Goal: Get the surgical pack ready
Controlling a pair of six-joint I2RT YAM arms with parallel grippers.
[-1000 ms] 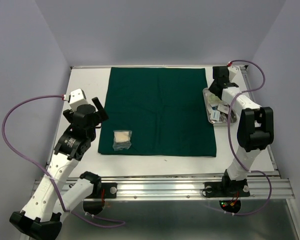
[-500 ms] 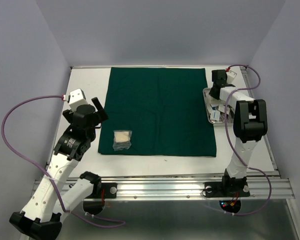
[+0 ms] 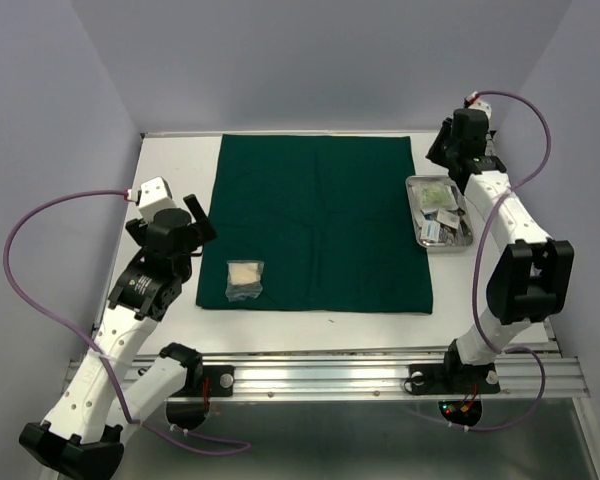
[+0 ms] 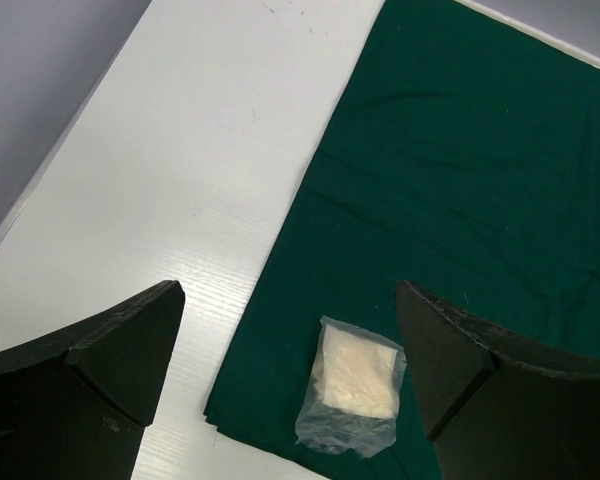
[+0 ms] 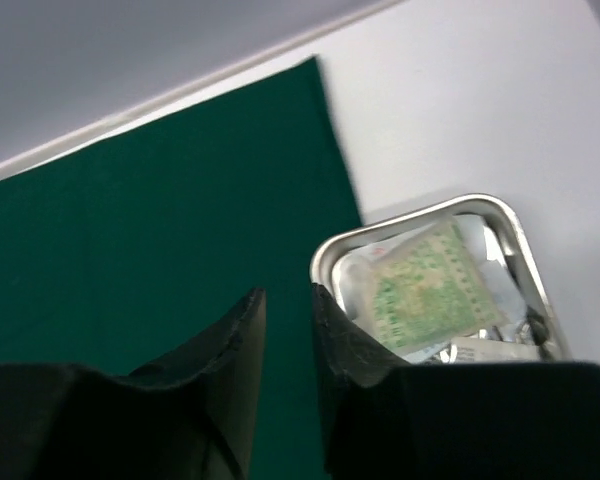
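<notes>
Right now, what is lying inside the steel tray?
The steel tray holds a green-printed packet, which lies on top of white packets. Anything beneath these packets is covered, so it cannot be seen.

**Right wrist view.** The right gripper (image 5: pixel 287 296) is at lower centre. Its two dark fingers (image 5: pixel 230 350) are drawn close, with a narrow slit between their tips and nothing held. Beyond them a large dark green cloth drape (image 5: pixel 150 200) lies flat on the white table (image 5: pixel 480 110). At the drape's right edge sits a small rectangular steel tray (image 5: pixel 525 262) with rounded corners. It holds a green-printed packet (image 5: pixel 430 285), which lies over other pale packets (image 5: pixel 480 350). A grey wall (image 5: pixel 130 50) is at the top.
</notes>
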